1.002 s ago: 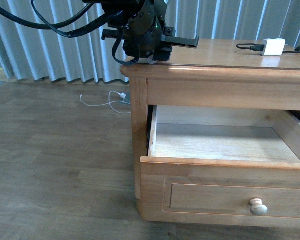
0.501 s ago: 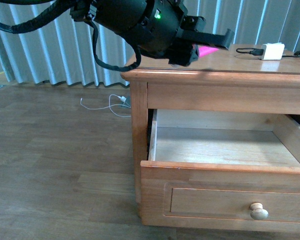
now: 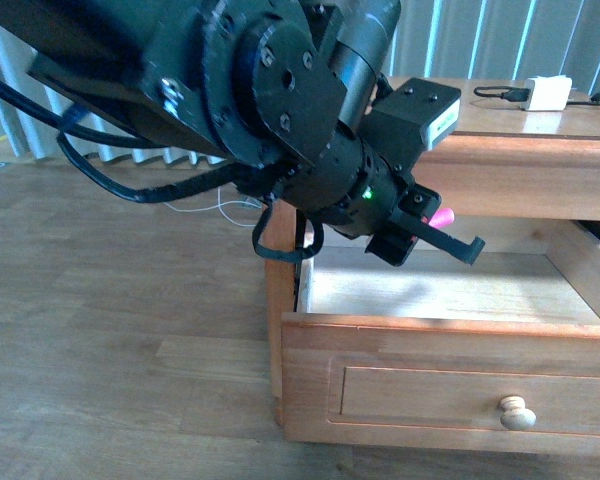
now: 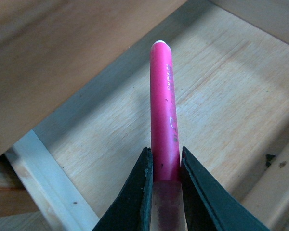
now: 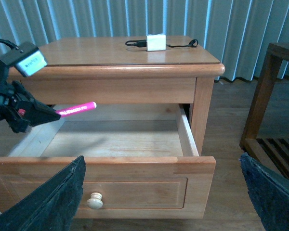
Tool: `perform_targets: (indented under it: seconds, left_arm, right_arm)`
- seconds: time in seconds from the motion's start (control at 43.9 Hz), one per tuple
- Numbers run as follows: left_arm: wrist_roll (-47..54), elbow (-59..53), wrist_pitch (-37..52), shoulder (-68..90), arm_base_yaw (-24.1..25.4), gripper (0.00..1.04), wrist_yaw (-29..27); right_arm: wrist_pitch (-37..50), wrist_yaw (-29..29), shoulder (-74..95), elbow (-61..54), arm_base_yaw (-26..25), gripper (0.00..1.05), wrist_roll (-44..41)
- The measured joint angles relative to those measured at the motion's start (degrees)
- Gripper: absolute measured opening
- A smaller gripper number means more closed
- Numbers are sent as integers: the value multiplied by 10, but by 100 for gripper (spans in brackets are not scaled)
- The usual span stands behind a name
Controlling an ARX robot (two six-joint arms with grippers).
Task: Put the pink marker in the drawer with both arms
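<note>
My left gripper point(image 3: 450, 240) is shut on the pink marker point(image 4: 164, 110) and holds it in the air over the open drawer point(image 3: 450, 345), near its left back part. Only the marker's tip point(image 3: 441, 216) shows in the front view; in the right wrist view the marker point(image 5: 78, 109) sticks out level from the left gripper point(image 5: 45, 114). The drawer point(image 5: 111, 166) is pulled well out, its pale wood floor point(image 4: 221, 110) bare. My right gripper point(image 5: 166, 192) is open and empty, in front of the drawer front, its fingers point(image 5: 53, 202) wide apart.
A white charger block point(image 3: 546, 94) with a black cable lies on the dresser top point(image 3: 500, 125). The drawer's round knob point(image 3: 517, 412) faces me. A white cable point(image 3: 225, 208) lies on the wooden floor. A dark wooden rack point(image 5: 269, 110) stands right of the dresser.
My left arm has swung down from above the dresser top, carrying the pink marker to just over the open drawer's inside.
</note>
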Motion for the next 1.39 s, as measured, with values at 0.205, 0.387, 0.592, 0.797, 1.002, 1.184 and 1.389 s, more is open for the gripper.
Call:
perform_targets:
  seconds: [0.205,0.387,0.592,0.797,1.002,1.184,1.389]
  left_arm:
    - [-5,45,-2,57,-16,14,-21]
    - [-8,65,-2,84,-29,14,-38]
    - [-9,68,2,91,-38,45,-40]
    - [-4,9,39,39,-37,79,-67]
    - [-2,-115,110,-110,-6,98,-116]
    - [-45,-233,139,-272,49,99,-132]
    - [-104,-358,136,-475,128,99,-136]
  right_arm:
    - [0,0,0,0,0,96,0]
    - [0,0,0,0,0,96,0]
    - [0,0,0,0,0,96,0]
    - [0,0,0,0,0,96,0]
    - [0,0,0,0,0,96,0]
    - [0,0,0,0,0,96,0]
    - [0,0,0,0,0,96,0]
